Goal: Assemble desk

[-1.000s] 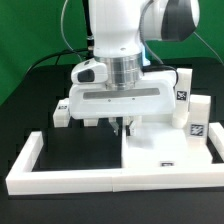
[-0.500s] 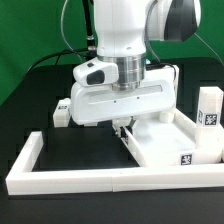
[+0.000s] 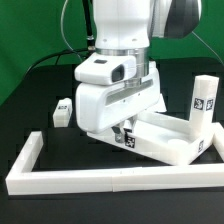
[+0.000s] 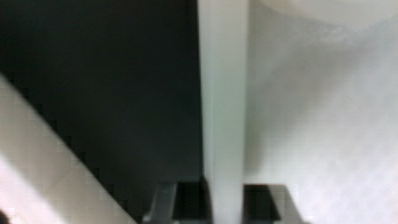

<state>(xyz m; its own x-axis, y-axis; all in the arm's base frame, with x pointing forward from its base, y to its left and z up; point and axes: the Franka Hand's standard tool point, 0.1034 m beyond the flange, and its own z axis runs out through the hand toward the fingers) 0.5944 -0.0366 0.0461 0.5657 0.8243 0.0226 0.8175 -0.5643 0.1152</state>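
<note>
The desk top, a white rimmed tray, lies turned at an angle at the exterior view's right. A white leg with a black-and-white tag stands up at its far right corner. More tags show at its near rim. My gripper comes down on the top's near rim and is shut on it. In the wrist view the rim runs as a pale strip straight into my gripper, with a dark finger on either side. One loose leg lies on the black table at the exterior view's left.
The long white border frame runs along the front and up the left side of the black table. Green backdrop behind. The arm's large white body hides the far left end of the desk top and the table behind it.
The desk top has swung round under my shut gripper, from square in the frame's front right corner to an angled position. The wrist has turned with it. The loose leg at left has stayed put.
</note>
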